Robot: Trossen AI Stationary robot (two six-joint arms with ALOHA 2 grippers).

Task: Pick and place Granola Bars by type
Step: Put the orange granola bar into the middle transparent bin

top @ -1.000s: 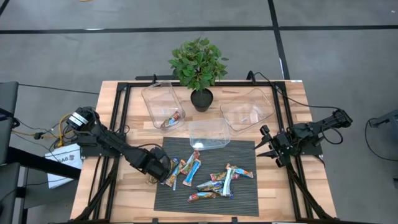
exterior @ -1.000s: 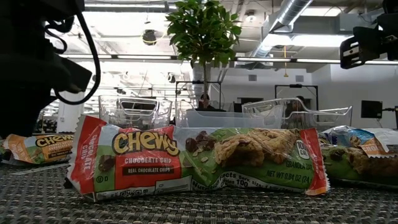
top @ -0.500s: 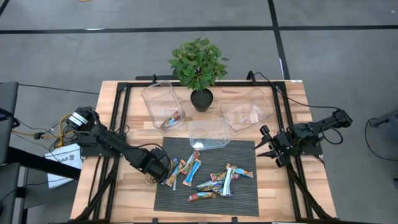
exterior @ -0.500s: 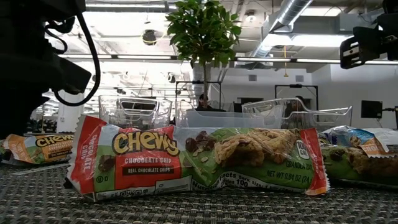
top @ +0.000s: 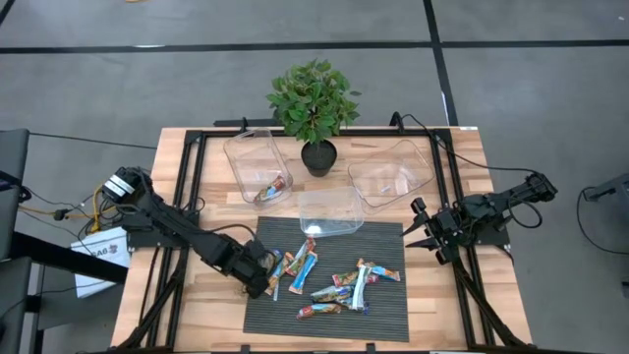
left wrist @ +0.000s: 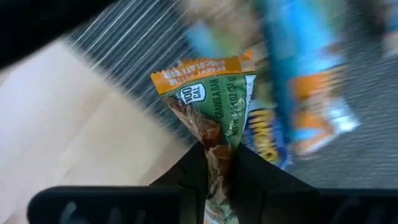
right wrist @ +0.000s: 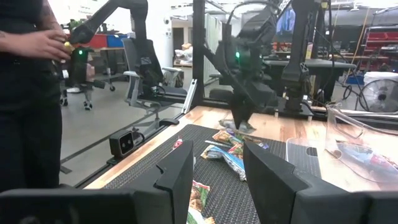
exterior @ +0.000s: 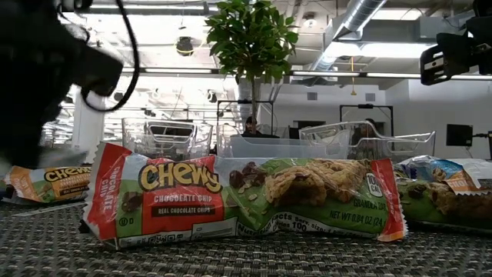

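Your left gripper [left wrist: 219, 163] is pinching one granola bar [left wrist: 214, 115] with a green and orange wrapper; its two dark fingers press the wrapper's end between them, and the bar sits at the left edge of the dark ribbed mat [top: 383, 315], where the mat meets the wooden table [top: 216, 305]. In the high view you find this gripper [top: 263, 279] low over that same edge. The other Granola Bars [top: 339, 283] lie loose on the mat, some touching or overlapping, in blue, orange, red and green wrappers. One more bar [top: 274, 187] lies inside the left clear bin [top: 246, 157]. Two other clear bins stand near: a middle one [top: 332, 212] at the mat's far edge and a right one [top: 391, 169] behind it. A potted plant [top: 314, 103] stands between the left and right bins. Your right gripper [top: 417, 231] waits over the table's right side, well apart from the bars, with its fingers [right wrist: 177, 171] spread. In the right wrist view a person [right wrist: 28, 93] stands beside the table.
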